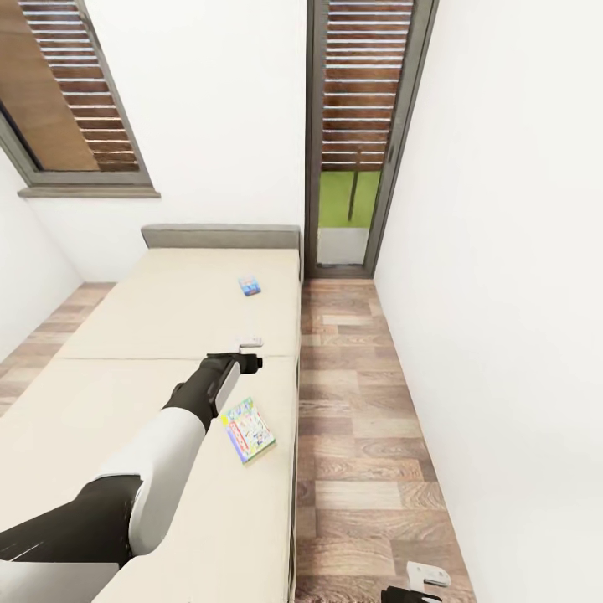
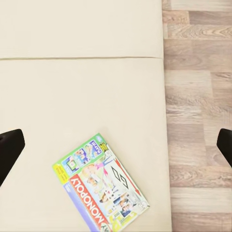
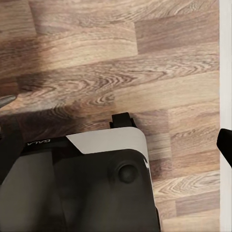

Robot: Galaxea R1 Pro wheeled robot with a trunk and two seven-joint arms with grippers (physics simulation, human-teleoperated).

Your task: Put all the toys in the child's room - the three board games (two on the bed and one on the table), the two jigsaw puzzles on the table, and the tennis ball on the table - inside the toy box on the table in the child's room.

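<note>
A board game (image 1: 248, 430) with a yellow, green and red printed cover lies flat near the right edge of the cream bed (image 1: 126, 335). Its cover (image 2: 99, 186) reads Monopoly in the left wrist view. A second board game (image 1: 249, 286), a blue box, lies farther up the bed toward the headboard. My left gripper (image 1: 249, 353) hovers open above the bed, just beyond the nearer game, with its fingers (image 2: 9, 150) spread wide and nothing between them. My right gripper (image 1: 421, 584) hangs low over the floor, open and empty. The toy box, table, jigsaw puzzles and tennis ball are out of view.
A strip of wood-plank floor (image 1: 360, 419) runs between the bed and the white right wall (image 1: 519, 293). A glass door with slatted blinds (image 1: 360, 126) stands at its far end. A grey headboard (image 1: 219, 235) and a window (image 1: 67, 100) are behind the bed. The robot's base (image 3: 96, 183) sits under the right gripper.
</note>
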